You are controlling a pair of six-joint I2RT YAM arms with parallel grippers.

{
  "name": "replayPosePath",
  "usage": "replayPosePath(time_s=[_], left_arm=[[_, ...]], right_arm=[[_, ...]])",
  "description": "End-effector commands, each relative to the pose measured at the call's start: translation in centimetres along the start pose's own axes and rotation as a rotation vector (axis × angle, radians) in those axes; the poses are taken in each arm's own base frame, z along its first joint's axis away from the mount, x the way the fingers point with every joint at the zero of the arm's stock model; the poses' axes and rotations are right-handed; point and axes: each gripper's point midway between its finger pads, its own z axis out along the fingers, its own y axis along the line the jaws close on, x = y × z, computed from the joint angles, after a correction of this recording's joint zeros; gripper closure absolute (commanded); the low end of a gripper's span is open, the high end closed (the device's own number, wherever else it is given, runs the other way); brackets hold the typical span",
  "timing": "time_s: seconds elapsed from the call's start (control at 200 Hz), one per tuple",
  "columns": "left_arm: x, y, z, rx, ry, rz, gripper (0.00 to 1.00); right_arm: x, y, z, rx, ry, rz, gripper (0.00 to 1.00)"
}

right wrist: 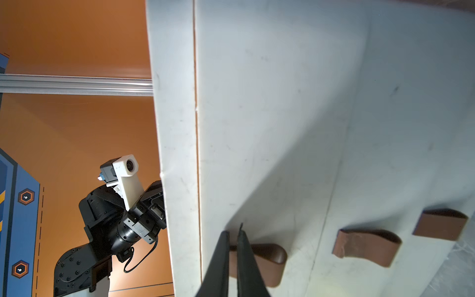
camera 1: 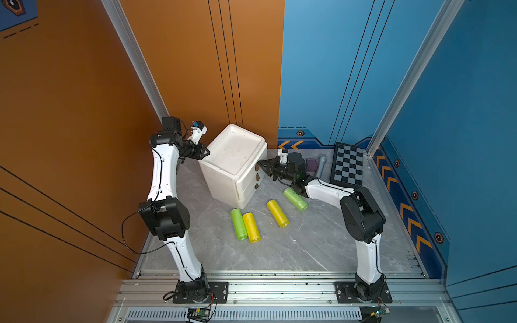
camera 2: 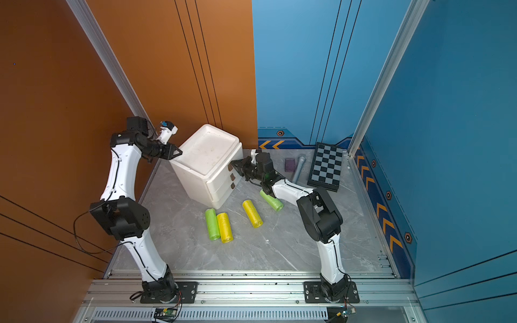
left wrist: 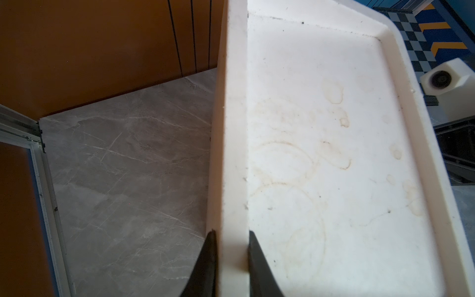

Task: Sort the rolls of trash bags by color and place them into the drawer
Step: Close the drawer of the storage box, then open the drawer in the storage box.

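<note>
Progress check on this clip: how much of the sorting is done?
Done: nothing provable; the drawer unit looks shut, contents hidden. In hand: left gripper clamps its top rim, right gripper pinches the top drawer's brown tab. Left: two green rolls and two yellow rolls lie on the table.

In both top views the right arm (camera 1: 327, 191) covers one end of a green roll (camera 1: 296, 200), and in a top view it also hides the near end of the grey tube (camera 1: 321, 165) behind it. The drawer unit (camera 1: 232, 156) shows only its outer walls, so nothing inside it can be seen, and in the left wrist view the checkered board (left wrist: 413, 38) is blurred and cut short behind its rim. The picture edge cuts off the fingers (left wrist: 205, 270) of the left gripper (left wrist: 230, 232) and those of the right gripper (right wrist: 232, 228), which cover part of the top pull tab (right wrist: 270, 259).
</note>
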Motion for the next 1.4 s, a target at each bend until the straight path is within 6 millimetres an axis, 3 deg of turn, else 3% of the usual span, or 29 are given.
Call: replayPosePath(time_s=[0.0, 0.225, 0.345, 0.515, 0.571, 0.586, 0.731, 0.841, 1.066, 1.396], left_arm=[[-2.0, -7.2, -1.9, 0.248, -0.084, 0.019, 1.00], [-1.9, -7.6, -1.7, 0.256, -0.078, 0.023, 1.00], [-1.8, -7.5, -1.5, 0.251, -0.072, 0.022, 1.00], [-1.8, -7.5, -1.4, 0.249, -0.070, 0.023, 1.00], [-1.8, -7.5, -1.4, 0.249, -0.070, 0.022, 1.00], [-1.8, -7.5, -1.4, 0.250, -0.071, 0.022, 1.00], [-1.9, -7.6, -1.4, 0.252, -0.071, 0.024, 1.00], [-1.8, -7.7, -1.2, 0.253, -0.067, 0.024, 1.00], [-1.9, -7.6, -1.4, 0.245, -0.069, 0.026, 1.00], [-1.7, -7.2, -1.2, 0.220, -0.056, 0.020, 1.00]], right_arm=[[1.7, -1.1, 1.7, 0.013, 0.061, 0.022, 0.90], [1.9, -0.4, 3.1, -0.007, 0.071, 0.021, 0.90], [1.7, -0.5, 2.8, -0.005, 0.068, 0.021, 0.89], [0.3, -1.9, 0.3, 0.021, 0.029, 0.033, 0.70], [-0.1, -3.7, -0.6, 0.058, 0.017, 0.043, 0.63], [-0.2, -2.7, -1.2, 0.044, 0.011, 0.031, 0.61], [0.1, -6.1, -3.2, 0.124, 0.009, 0.029, 0.42], [0.5, -7.7, -3.4, 0.149, 0.004, 0.042, 0.41], [1.0, -8.4, -3.0, 0.133, -0.001, 0.060, 0.41], [1.1, -10.4, -4.6, 0.114, -0.045, 0.105, 0.41]])
